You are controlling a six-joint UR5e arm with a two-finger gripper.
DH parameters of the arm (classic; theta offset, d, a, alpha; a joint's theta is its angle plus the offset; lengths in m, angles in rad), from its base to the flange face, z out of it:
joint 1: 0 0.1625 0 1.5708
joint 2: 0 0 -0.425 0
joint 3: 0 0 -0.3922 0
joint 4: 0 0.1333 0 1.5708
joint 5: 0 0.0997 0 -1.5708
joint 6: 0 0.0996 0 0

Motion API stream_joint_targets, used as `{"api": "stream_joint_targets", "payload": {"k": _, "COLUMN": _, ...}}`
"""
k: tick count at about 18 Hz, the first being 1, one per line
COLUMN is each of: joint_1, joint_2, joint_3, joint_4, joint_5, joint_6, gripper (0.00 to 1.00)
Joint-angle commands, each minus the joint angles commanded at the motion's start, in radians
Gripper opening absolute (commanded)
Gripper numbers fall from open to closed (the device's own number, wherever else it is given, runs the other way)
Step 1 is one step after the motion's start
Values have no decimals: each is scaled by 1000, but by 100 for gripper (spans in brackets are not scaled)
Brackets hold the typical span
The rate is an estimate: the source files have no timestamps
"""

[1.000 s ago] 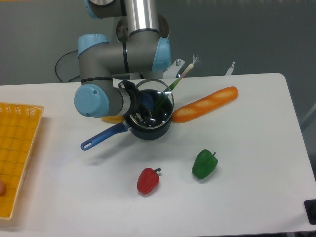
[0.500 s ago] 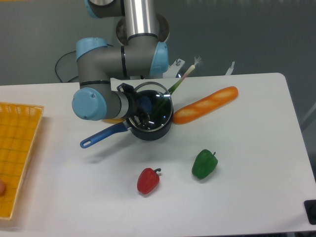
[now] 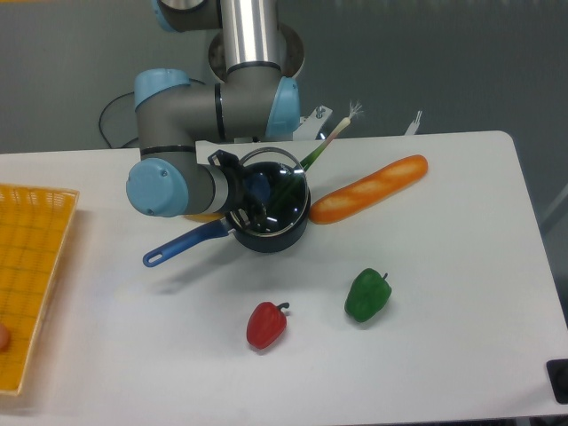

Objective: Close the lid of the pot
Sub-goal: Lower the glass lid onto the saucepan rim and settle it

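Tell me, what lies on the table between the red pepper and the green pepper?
Nothing: in the camera view, only bare white table separates the red pepper and the green pepper.

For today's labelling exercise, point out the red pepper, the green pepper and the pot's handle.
red pepper (image 3: 265, 326), fixed camera view, middle of its body.
green pepper (image 3: 366, 296), fixed camera view, middle of its body.
pot handle (image 3: 185, 244), fixed camera view, midway along the blue handle.
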Motion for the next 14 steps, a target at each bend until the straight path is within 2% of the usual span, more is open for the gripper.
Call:
{"api": "stream_joint_targets", "payload": {"k": 3, "joint_1": -2, "joint_2": -5, "joint_3": -2, "joint_4": 2, "joint_5": 0, "joint_6": -2, "gripper": 52}}
{"api": "stream_joint_targets", "payload": {"k": 5, "joint_1": -2, "joint_2": -6, "joint_3": -3, "joint_4": 2, "joint_5": 2, "joint_6": -2, "gripper": 61}}
{"api": "stream_joint_targets", "payload": {"k": 10, "joint_1": 0, "joint_2": -3, "joint_3": -8, "joint_4": 0, "joint_5": 9, "joint_6": 0, "gripper": 62}}
{"api": "stream_joint_targets", "payload": {"k": 14, "joint_1": 0, "joint_2": -3, "joint_3": -8, "joint_4": -2, "joint_5": 14, "joint_6": 2, "gripper": 67}}
